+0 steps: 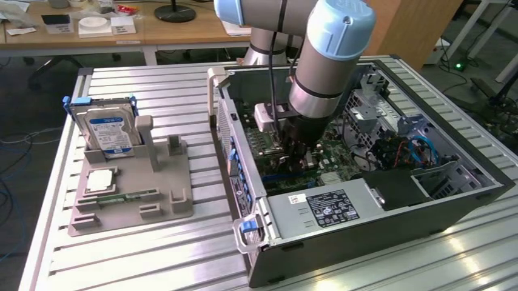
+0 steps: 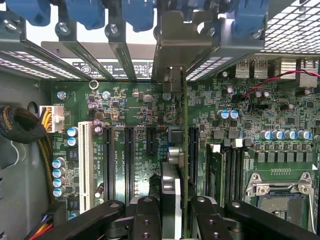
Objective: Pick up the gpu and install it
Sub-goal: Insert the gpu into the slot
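Your gripper [image 2: 175,212] is clamped on the gpu [image 2: 170,182], held edge-on, with its long axis parallel to the slots [image 2: 128,160] beneath.

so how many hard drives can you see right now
1. The hard drive stands on end in the gray holder, to the exterior view's left of the open computer case. Others may be hidden inside the case.
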